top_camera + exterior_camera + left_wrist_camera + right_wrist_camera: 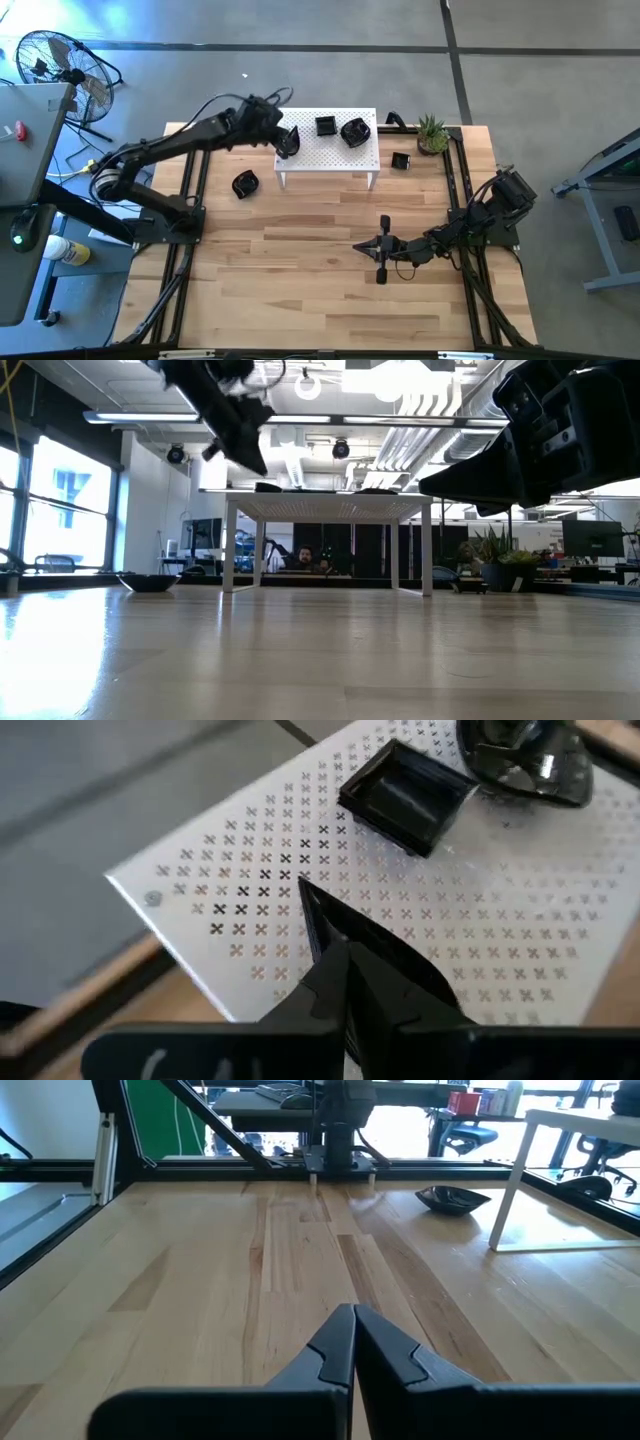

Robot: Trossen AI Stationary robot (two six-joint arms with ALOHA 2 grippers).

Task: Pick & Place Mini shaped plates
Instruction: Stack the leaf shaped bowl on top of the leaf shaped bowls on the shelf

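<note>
My left gripper (286, 143) hangs over the left end of the white perforated stand (300, 160), shut and empty above a small black mini plate (372, 952). Two more plates lie on the stand's top: a square one (405, 795) and a rounded one (525, 755). Another plate (245, 184) rests on the table left of the stand, and a small square one (400, 161) on its right. My right gripper (358, 247) waits shut, low over the table's near right part, with nothing in it. My left gripper is over the black plate with nothing between the two fingers. The fingers slant down at it from the table's left side. The plate lies beyond the fingertips, on the stand's top (250, 890).
A small green potted plant (432, 133) stands at the far right beside the stand. Dark frame rails (455, 190) run along the table's sides. Bare wood (290, 250) lies between the stand and the near edge.
</note>
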